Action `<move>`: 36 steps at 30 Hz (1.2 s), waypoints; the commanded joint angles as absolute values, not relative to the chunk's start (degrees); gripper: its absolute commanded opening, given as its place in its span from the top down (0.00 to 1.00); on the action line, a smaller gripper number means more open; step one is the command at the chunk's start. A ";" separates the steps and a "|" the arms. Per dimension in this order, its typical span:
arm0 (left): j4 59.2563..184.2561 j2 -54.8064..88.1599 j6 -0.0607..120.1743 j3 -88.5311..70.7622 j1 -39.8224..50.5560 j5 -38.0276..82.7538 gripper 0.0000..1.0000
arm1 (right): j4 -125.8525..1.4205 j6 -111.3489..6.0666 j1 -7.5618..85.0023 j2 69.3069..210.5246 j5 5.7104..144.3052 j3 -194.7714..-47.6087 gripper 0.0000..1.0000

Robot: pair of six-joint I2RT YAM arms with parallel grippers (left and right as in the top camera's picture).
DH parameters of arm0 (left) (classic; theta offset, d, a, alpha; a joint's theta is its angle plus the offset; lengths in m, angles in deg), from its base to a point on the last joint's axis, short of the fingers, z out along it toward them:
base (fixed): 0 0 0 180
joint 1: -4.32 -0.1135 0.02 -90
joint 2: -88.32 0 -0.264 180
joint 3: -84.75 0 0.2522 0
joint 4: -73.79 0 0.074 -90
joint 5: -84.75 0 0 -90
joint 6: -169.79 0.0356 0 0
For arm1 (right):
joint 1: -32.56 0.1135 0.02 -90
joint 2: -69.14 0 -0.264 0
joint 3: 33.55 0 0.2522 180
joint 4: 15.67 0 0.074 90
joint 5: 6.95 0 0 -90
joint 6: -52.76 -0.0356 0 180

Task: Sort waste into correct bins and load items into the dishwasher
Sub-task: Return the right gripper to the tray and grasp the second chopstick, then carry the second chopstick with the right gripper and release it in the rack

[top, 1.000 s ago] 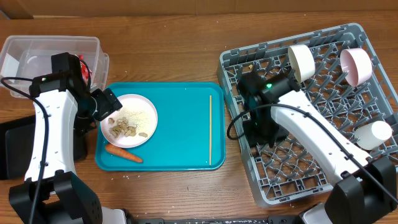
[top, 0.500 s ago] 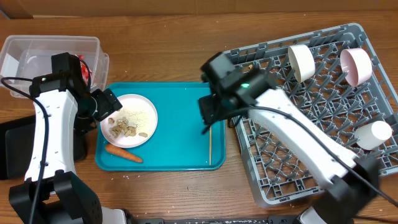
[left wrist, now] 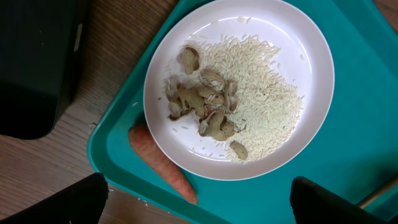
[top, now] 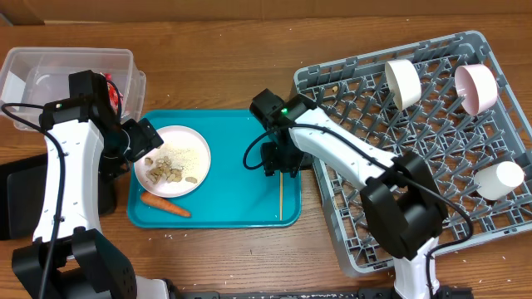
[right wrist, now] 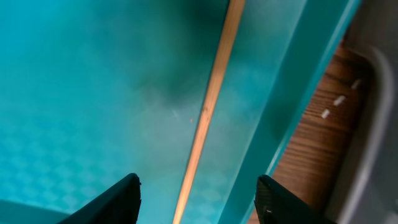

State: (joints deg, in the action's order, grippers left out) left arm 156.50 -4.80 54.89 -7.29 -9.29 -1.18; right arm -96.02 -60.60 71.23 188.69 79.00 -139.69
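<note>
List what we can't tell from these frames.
- Right claw: visible overhead; wrist view too blurred to show teal tray contact.
- Wrapper in tub: mostly behind left arm overhead.
- Black tray: overhead, covered by left arm and cut by the left edge.

I log: serving tray [top: 237, 133], centre. On it: plate [top: 193, 148] at left bearing food bits [top: 166, 171], carrot [top: 165, 205] just before it, chopstick [top: 282, 199] by right rim. Dish rack [top: 432, 212] to its right, holding two bowls [top: 403, 83] behind, cup [top: 499, 178] right. Tub [top: 50, 62] back left.
</note>
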 commanded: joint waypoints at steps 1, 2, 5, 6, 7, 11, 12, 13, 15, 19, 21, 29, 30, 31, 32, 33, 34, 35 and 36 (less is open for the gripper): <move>156.28 -3.84 55.78 -7.00 -9.16 -1.18 0.05 | -95.01 -61.34 71.21 190.50 79.11 -140.28 0.40; 156.28 -3.84 55.76 -7.00 -9.16 -1.18 0.04 | -94.79 -61.32 71.23 190.81 79.11 -140.28 0.41; 156.30 -3.84 55.78 -7.00 -9.16 -1.18 0.04 | -94.55 -61.38 71.23 192.23 79.13 -140.22 0.43; 156.30 -3.84 55.78 -7.00 -9.16 -1.18 0.04 | -94.53 -61.36 71.23 192.65 79.13 -140.15 0.43; 156.30 -3.84 55.78 -7.00 -9.16 -1.18 0.05 | -94.25 -61.38 71.23 193.15 79.11 -139.80 0.43; 156.32 -3.84 55.78 -7.00 -9.16 -1.18 0.04 | -92.32 -61.82 71.23 193.78 79.11 -137.53 0.47; 156.32 -3.84 55.78 -7.00 -9.16 -1.18 0.05 | -92.02 -62.24 71.23 193.78 79.17 -137.18 0.50; 156.30 -3.84 55.78 -7.00 -9.16 -1.18 0.04 | -91.78 -62.67 71.23 193.78 79.32 -136.92 0.54; 156.30 -3.84 55.78 -7.00 -9.16 -1.18 0.05 | -91.56 -62.80 71.23 193.78 79.35 -136.87 0.66; 156.28 -3.84 55.81 -7.00 -9.16 -1.18 0.05 | -91.62 -62.80 71.23 193.78 79.32 -136.87 0.85; 156.30 -3.84 55.81 -7.00 -9.16 -1.18 0.05 | -91.69 -62.83 71.23 193.78 79.28 -136.87 0.93; 156.28 -3.84 55.81 -7.00 -9.16 -1.20 0.04 | -97.35 -62.21 71.06 192.19 78.95 -141.33 0.96; 156.30 -3.84 55.81 -7.00 -9.16 -1.20 0.05 | -99.06 -60.66 71.06 190.57 78.95 -143.47 0.96; 156.28 -3.84 55.81 -7.00 -9.16 -1.20 0.04 | -99.84 -59.59 71.06 189.45 78.91 -144.72 0.96; 156.28 -3.84 55.81 -7.00 -9.16 -1.18 0.04 | -100.74 -58.87 71.06 187.92 79.02 -146.23 0.96; 156.28 -3.84 55.78 -7.00 -9.16 -1.18 0.04 | -101.55 -57.95 71.06 186.24 79.02 -147.76 0.96; 156.28 -3.84 55.81 -7.00 -9.16 -1.20 0.04 | -102.14 -57.25 71.06 184.80 79.13 -148.96 0.96; 156.30 -3.84 55.81 -7.00 -9.16 -1.20 0.05 | -102.68 -56.14 70.97 182.81 79.13 -150.23 0.96; 156.30 -3.84 55.81 -7.00 -9.16 -1.20 0.05 | -103.16 -54.91 70.73 180.78 79.15 -151.19 0.96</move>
State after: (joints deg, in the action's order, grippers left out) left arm 156.45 -4.80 54.89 -7.25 -9.29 -1.18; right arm -102.60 -59.00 71.17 189.69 78.97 -146.21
